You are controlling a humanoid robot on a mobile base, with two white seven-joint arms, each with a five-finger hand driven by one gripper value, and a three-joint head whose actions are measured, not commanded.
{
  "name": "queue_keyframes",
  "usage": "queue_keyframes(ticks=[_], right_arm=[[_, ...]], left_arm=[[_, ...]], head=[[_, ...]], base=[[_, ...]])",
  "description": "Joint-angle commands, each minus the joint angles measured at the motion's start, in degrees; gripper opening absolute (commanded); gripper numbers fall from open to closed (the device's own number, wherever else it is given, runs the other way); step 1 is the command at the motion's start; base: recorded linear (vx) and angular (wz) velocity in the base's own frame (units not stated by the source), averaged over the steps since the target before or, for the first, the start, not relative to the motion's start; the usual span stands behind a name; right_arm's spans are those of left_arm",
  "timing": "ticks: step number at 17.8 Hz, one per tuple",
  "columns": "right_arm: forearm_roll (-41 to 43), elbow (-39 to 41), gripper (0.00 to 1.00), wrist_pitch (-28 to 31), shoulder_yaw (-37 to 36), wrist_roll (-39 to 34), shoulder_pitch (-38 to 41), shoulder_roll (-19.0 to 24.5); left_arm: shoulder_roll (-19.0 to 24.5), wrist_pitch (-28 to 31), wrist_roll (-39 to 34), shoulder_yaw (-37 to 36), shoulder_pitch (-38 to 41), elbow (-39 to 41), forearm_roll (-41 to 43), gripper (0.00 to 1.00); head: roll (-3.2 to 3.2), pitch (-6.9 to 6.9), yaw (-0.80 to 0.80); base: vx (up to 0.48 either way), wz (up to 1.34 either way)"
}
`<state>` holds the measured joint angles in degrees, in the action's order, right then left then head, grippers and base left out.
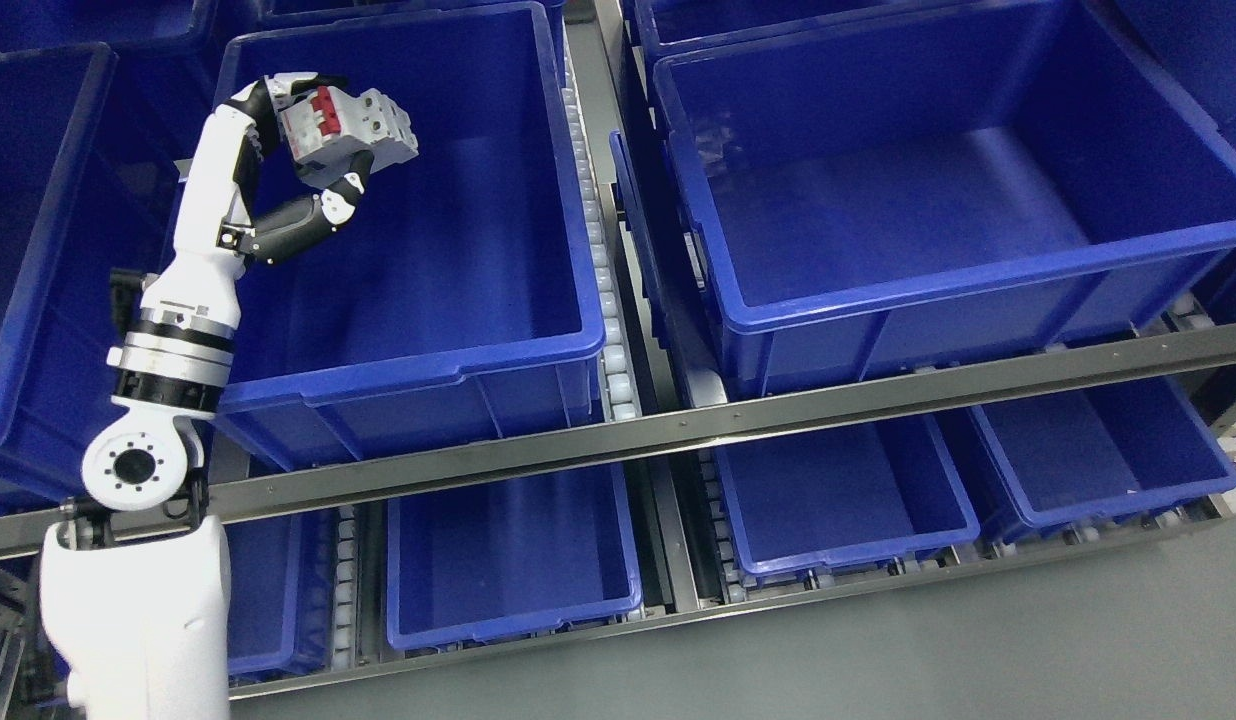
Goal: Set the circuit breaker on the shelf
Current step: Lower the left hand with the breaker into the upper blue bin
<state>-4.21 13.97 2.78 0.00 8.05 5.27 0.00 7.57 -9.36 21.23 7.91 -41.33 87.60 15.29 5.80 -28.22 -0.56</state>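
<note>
While my left hand (313,150) is gripping the circuit breaker (348,125) in closed fingers over the upper-shelf blue bin (458,370), I am judging lowering and releasing as next.

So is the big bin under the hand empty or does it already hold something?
Empty: the blue bin shows bare floor; the circuit breaker is held above it in the left hand.

A metal shelf (618,440) with white rollers carries blue bins — two large ones on the upper level, left (408,370) and right (958,300) — and smaller blue bins (508,590) on the lower level, near the grey floor (878,650).
</note>
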Motion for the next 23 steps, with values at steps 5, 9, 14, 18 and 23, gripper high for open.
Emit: queue_keyframes(ticks=[5, 9, 14, 18, 23], right_arm=[[-0.01, 0.00, 1.00, 1.79, 1.14, -0.32, 0.01, -1.00], [-0.01, 0.00, 1.00, 1.79, 1.14, -0.23, 0.01, -1.00], [-0.01, 0.00, 1.00, 1.79, 1.14, -0.23, 0.01, -1.00], [-0.01, 0.00, 1.00, 1.79, 1.14, -0.32, 0.01, -1.00], [-0.01, 0.00, 1.00, 1.79, 1.14, -0.32, 0.01, -1.00]], left_arm=[[6.94, 0.22, 4.08, -9.83, -18.68, -34.57, 18.71, 0.19], [5.27, 0.13, 3.91, -13.53, -23.61, -48.46, 21.88, 0.20], [3.42, 0.13, 3.47, -13.62, -26.25, -56.39, 24.61, 0.20], [3.77, 0.13, 3.47, -13.62, -28.01, -58.59, 24.79, 0.24], [4.12, 0.22, 3.29, -13.71, -28.45, -59.03, 24.88, 0.49]], head=[[0.00, 0.00, 0.00], [0.00, 0.00, 0.00], [0.00, 0.00, 0.00], [0.00, 0.00, 0.00], [0.00, 0.00, 0.00]], base=[[0.118, 0.01], [0.093, -0.09], [0.057, -0.07], [0.026, -0.05], [0.005, -0.01]])
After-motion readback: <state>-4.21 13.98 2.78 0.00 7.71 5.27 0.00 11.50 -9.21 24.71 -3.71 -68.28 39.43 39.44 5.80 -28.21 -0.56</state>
